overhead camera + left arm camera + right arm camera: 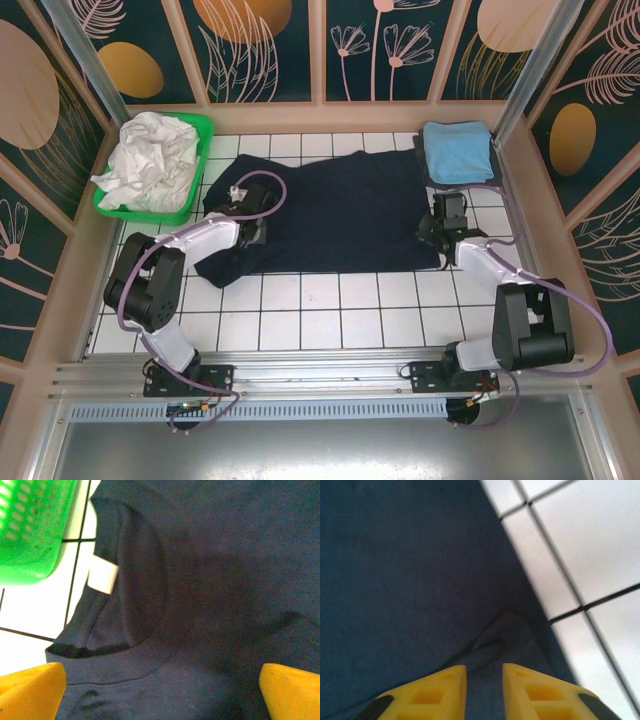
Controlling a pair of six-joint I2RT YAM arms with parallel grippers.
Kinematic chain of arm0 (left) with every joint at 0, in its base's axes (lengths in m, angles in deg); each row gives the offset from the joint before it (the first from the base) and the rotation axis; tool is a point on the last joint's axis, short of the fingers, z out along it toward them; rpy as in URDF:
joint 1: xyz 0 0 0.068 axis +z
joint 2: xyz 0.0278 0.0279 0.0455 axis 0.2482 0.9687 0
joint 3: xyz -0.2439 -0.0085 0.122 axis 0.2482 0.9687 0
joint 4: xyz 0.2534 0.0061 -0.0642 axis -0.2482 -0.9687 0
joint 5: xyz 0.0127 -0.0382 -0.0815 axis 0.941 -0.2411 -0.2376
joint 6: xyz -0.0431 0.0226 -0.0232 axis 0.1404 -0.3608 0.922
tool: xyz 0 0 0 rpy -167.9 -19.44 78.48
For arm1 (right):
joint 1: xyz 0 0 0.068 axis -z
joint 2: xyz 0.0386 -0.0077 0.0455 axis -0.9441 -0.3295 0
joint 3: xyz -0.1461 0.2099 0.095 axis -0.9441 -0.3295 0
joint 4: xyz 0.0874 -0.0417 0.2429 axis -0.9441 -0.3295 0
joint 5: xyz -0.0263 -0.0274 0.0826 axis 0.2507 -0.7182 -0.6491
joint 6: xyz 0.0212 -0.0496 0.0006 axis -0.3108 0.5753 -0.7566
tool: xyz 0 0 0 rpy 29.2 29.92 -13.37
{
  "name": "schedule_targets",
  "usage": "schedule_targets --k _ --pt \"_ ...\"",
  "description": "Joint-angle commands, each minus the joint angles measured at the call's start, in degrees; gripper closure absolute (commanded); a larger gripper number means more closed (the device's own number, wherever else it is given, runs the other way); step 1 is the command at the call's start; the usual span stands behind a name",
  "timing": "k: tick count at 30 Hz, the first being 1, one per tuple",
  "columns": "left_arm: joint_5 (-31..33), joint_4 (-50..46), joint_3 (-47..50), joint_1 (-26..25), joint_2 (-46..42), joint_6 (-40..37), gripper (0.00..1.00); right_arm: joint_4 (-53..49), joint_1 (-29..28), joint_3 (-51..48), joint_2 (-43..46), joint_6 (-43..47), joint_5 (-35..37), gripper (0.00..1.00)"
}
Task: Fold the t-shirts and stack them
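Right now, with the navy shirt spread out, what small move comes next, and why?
Probably raise both grippers clear: the navy t-shirt lies spread, the left gripper stands wide open over the collar, the right gripper barely open at its edge.

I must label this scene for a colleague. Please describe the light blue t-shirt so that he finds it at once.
Look to the far right corner of the white tiled table. The light blue t-shirt lies there, folded, on a dark cloth. Unlike it, the navy t-shirt is spread flat mid-table and the white cloth sits crumpled in the green basket.
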Motion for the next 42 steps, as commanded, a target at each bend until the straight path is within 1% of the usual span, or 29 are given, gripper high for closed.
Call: schedule_targets --k 1,3,4,6,9,12,13,16,19,22,25,27,30,33,35,38,40,42 --pt "-2.82 2.81 0.12 3.26 0.47 1.21 0.02 1.59 0.25 -1.88 -5.21 -1.21 -2.39 0.78" --pt "-3.76 3.14 -0.91 4.40 2.22 1.17 0.02 0.28 1.53 -2.72 -6.90 -1.79 -1.35 0.79" --pt "-4.27 3.06 -1.15 4.78 2.77 1.31 0.02 -0.02 2.65 -3.36 -6.98 -2.95 -1.95 0.79" --pt "-4.77 3.71 -0.66 5.25 3.44 1.96 0.02 1.39 4.92 -5.96 -6.18 -3.76 -6.70 0.79" --pt "-5.80 5.01 1.10 5.38 3.28 2.69 0.02 0.60 7.28 -7.92 -4.63 -5.41 -7.56 0.80" --pt "-6.57 5.40 2.64 5.75 3.12 3.44 0.03 -0.70 11.66 -9.10 -3.70 -4.98 -9.66 0.80" --pt "-7.03 5.28 3.00 5.84 3.17 3.54 0.05 -1.21 12.74 -9.34 -2.92 -4.55 -9.69 0.79" --pt "-9.32 3.26 3.95 5.78 2.68 3.57 0.15 -3.03 13.84 -9.27 0.89 -2.99 -9.77 0.79" --pt "-12.32 3.58 9.23 5.75 -0.52 5.12 0.20 -4.24 13.37 -8.58 6.07 -2.78 -11.82 0.79" --pt "-15.95 4.30 14.80 5.74 -6.48 7.23 0.24 -4.53 9.49 -6.89 10.49 -2.86 -12.79 0.78" --pt "-19.95 4.81 18.22 5.77 -10.19 9.08 0.28 -2.42 2.35 -5.12 12.18 -2.65 -12.80 0.76" --pt "-20.56 4.02 18.26 5.74 -12.51 9.51 0.28 0.40 -2.87 -3.74 11.33 -2.01 -14.07 0.75" --pt "-19.83 2.49 16.45 5.75 -15.68 8.91 0.27 4.91 -9.29 -2.17 8.32 -1.99 -15.42 0.75" --pt "-22.60 3.36 15.06 5.37 -17.25 7.62 0.27 9.04 -14.36 -0.99 3.67 -1.99 -16.27 0.74" --pt "-25.79 4.98 15.07 3.80 -17.23 7.31 0.28 9.58 -15.74 -0.16 0.21 -2.37 -15.93 0.75" --pt "-28.93 7.30 15.34 -0.32 -15.50 8.48 0.33 10.15 -15.94 -0.41 -3.12 -3.27 -15.77 0.76" --pt "-30.59 8.69 15.29 -3.18 -13.78 9.39 0.39 10.82 -15.79 -1.28 -3.53 -3.70 -15.10 0.76" --pt "-32.10 10.24 14.78 -5.83 -12.12 10.27 0.50 11.07 -15.29 -2.00 -3.25 -4.17 -14.48 0.76"
